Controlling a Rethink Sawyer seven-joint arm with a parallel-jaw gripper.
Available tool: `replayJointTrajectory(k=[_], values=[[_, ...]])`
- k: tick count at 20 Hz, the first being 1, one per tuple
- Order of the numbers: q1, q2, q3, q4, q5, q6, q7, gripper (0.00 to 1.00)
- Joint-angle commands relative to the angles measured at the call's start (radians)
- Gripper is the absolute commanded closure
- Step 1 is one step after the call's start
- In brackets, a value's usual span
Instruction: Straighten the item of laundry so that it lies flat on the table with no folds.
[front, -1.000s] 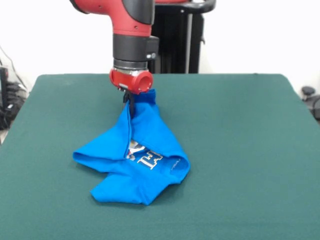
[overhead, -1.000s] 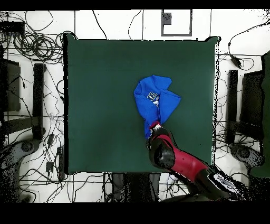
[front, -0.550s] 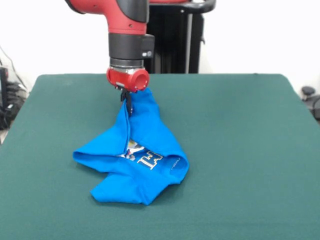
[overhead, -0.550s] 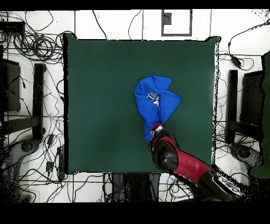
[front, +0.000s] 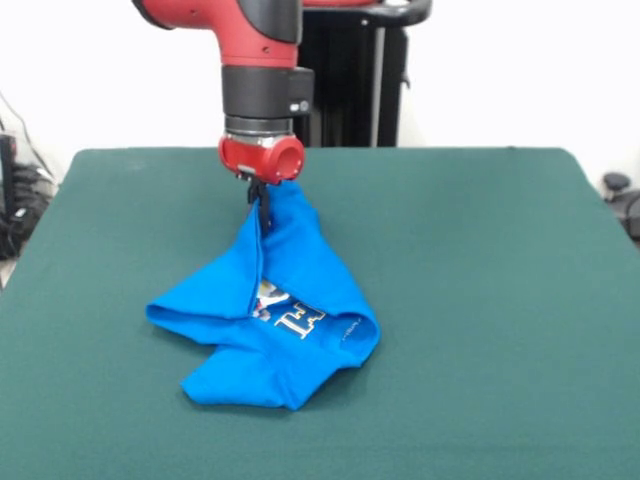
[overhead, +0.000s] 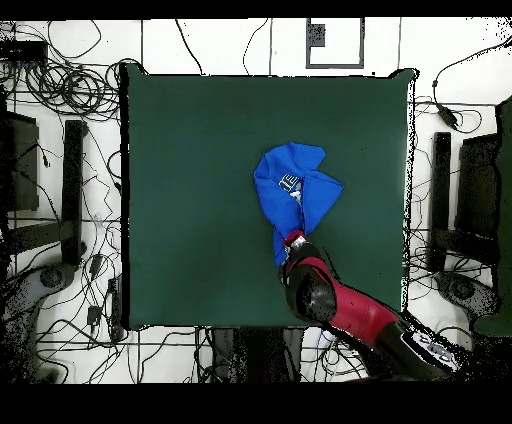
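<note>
The item of laundry (front: 290, 320) is a bright blue T-shirt, crumpled and folded over itself on the dark green table (front: 480, 300), with part of its white lettering showing. One end of it is pulled up off the cloth into a peak. My gripper (front: 259, 197) is shut on that raised end, its black fingers pinching the fabric below the red wrist. From overhead the item of laundry (overhead: 297, 190) lies right of the table's middle, and the gripper (overhead: 292, 243) sits at its lower tip, mostly hidden under the arm.
The table (overhead: 190, 200) is far bigger than the shirt, with open green felt on every side of it. Cables and black stands crowd the floor around the table's edges.
The gripper shifted slightly left and then back right, still holding the shirt's raised end. The rest of the shirt has barely moved.
</note>
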Motion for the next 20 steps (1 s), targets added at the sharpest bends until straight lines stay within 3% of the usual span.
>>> replayJointTrajectory(k=[1, 20], values=[[-0.001, -0.013, 0.09, 0.014, -0.021, 0.067, 0.129, 1.0], [-0.058, -0.022, 0.079, 0.006, -0.076, 0.062, 0.112, 1.0]])
